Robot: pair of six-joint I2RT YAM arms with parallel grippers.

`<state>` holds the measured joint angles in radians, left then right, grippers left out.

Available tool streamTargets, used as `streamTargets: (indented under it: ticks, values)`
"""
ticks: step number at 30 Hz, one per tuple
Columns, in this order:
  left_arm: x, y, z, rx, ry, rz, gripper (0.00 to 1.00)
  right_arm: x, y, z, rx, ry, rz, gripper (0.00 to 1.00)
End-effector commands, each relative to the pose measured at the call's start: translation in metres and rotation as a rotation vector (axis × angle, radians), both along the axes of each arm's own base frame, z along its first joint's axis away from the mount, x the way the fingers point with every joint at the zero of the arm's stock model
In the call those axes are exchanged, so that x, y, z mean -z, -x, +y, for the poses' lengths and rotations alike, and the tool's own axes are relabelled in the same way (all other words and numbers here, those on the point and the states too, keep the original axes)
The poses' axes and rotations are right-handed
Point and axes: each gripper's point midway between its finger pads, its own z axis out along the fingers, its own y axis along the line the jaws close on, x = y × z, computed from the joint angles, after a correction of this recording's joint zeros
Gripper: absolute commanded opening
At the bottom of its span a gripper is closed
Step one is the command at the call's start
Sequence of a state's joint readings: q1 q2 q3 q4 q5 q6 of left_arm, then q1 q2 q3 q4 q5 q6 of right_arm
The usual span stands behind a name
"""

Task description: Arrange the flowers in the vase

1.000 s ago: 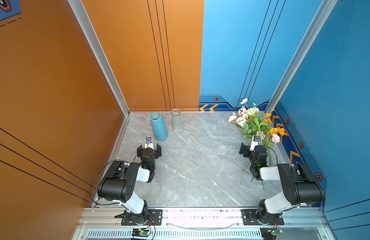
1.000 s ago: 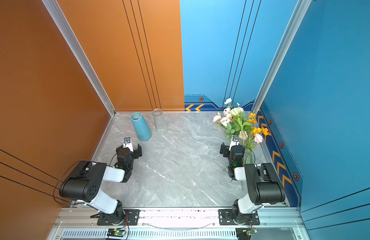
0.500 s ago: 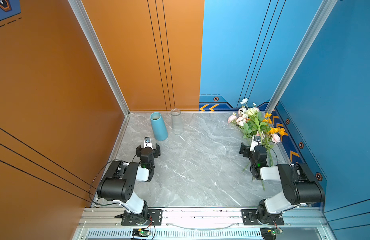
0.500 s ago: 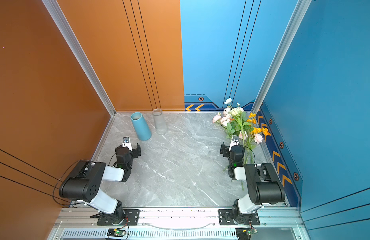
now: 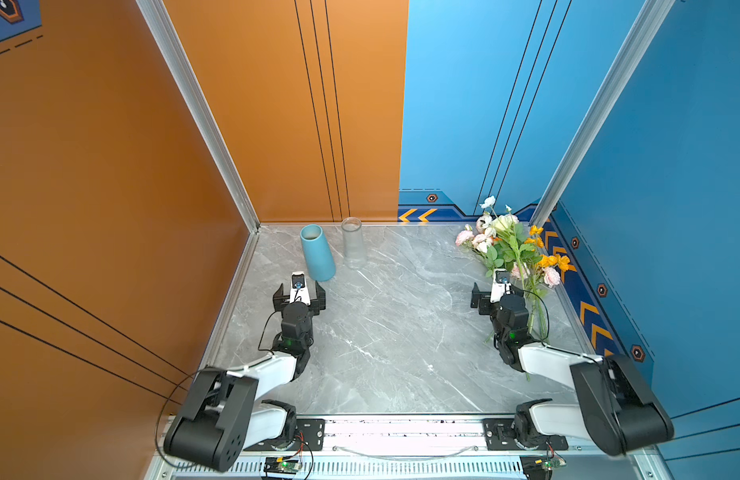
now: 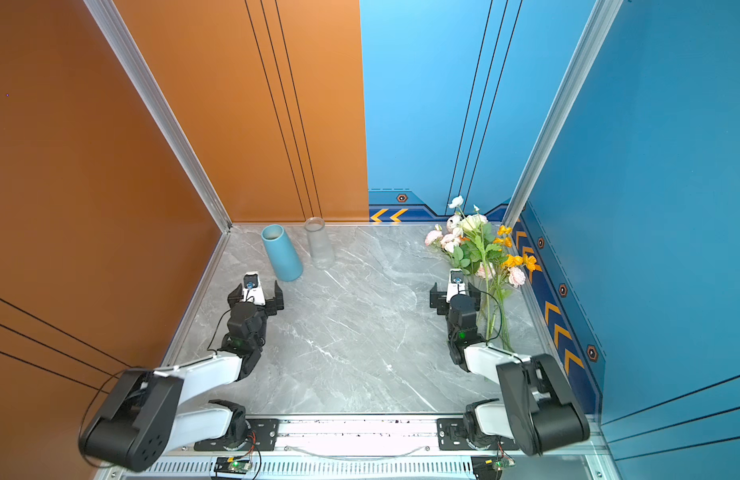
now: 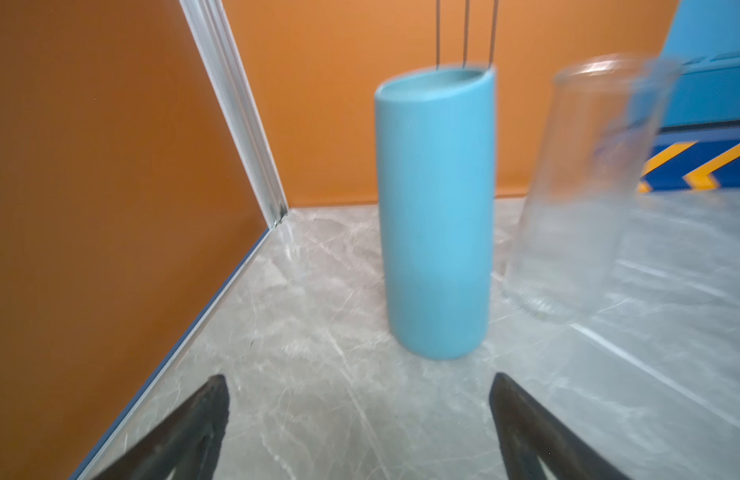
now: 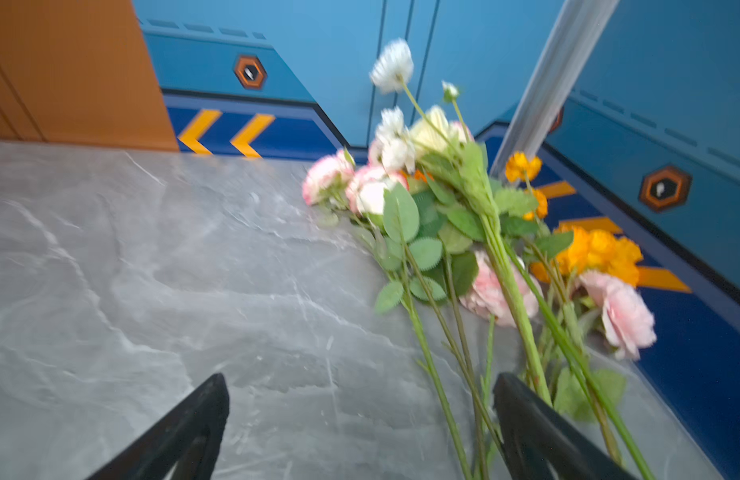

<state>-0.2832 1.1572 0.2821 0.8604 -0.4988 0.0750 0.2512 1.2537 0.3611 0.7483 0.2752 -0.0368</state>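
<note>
Flowers: we see the flowers [image 5: 511, 249] lying as one bunch on the table [image 5: 401, 332] at the far right. The blooms point to the far corner and the cut ends point to the near edge.
Long axis: the stems run almost along the blue wall [image 5: 650, 208], from far to near.
Right gripper: the right gripper [image 5: 497, 293] has its jaws wide apart with nothing between them. It is raised over the table, just beside the stems on their inner side. In the wrist view the stems [image 8: 463, 232] pass by its outer finger; we cannot tell if they touch it.
Left gripper: the left gripper [image 5: 299, 291] is also spread wide and empty. It faces the blue vase [image 7: 436, 216], which is near in front of it.
Vases: the blue vase and the glass vase [image 5: 353, 243] stand upright by the far wall on the left, near each other but apart. No flower is in either.
Nearer arm: the right one, in our judgement; the bunch is well apart from the left gripper.
Coming move: we judge that the right gripper must shift a little toward the wall. Its jaws already open across the stem direction.
Room: there is little room between the bunch and the wall, but the middle of the table gives an open way to the vases.
Risk: the stems overlap, so one grasp may take several.
</note>
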Motion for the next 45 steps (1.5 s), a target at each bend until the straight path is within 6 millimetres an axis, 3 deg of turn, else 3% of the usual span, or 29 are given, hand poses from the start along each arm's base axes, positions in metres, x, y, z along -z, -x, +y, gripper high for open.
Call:
streamTargets:
  ticks: [1, 5, 9, 13, 16, 19, 27, 32, 35, 45]
  values:
    - [-0.010, 0.013, -0.005, -0.011, -0.022, 0.118, 0.98, -0.045, 0.001, 0.029, -0.095, -0.024, -0.015, 1.00]
    - [-0.036, 0.017, -0.033, 0.142, 0.039, 0.149, 0.98, -0.084, 0.004, 0.094, -0.306, -0.091, 0.000, 1.00]
    - [-0.055, 0.013, -0.072, 0.342, 0.089, 0.217, 0.98, -0.095, 0.017, 0.164, -0.513, -0.129, 0.037, 1.00]
    - [-0.069, -0.006, -0.101, 0.442, 0.066, 0.367, 0.98, -0.075, 0.041, 0.229, -0.625, -0.075, 0.020, 1.00]
    - [-0.087, -0.027, -0.106, 0.417, 0.031, 0.438, 0.98, -0.054, 0.060, 0.258, -0.665, 0.004, 0.000, 1.00]
    - [-0.095, -0.049, -0.107, 0.373, 0.003, 0.504, 0.98, -0.048, 0.078, 0.277, -0.726, -0.008, -0.037, 1.00]
    - [-0.094, -0.105, -0.127, 0.381, 0.037, 0.563, 0.98, -0.049, 0.101, 0.292, -0.867, -0.081, -0.095, 1.00]
    - [-0.083, -0.135, -0.135, 0.350, 0.025, 0.601, 0.98, -0.044, 0.092, 0.286, -0.827, -0.074, -0.057, 1.00]
    - [-0.075, -0.151, -0.130, 0.284, 0.011, 0.603, 0.98, -0.041, 0.085, 0.278, -0.819, -0.132, -0.051, 1.00]
    - [-0.050, -0.178, -0.130, 0.225, 0.024, 0.627, 0.98, -0.033, 0.075, 0.270, -0.811, -0.157, -0.023, 1.00]
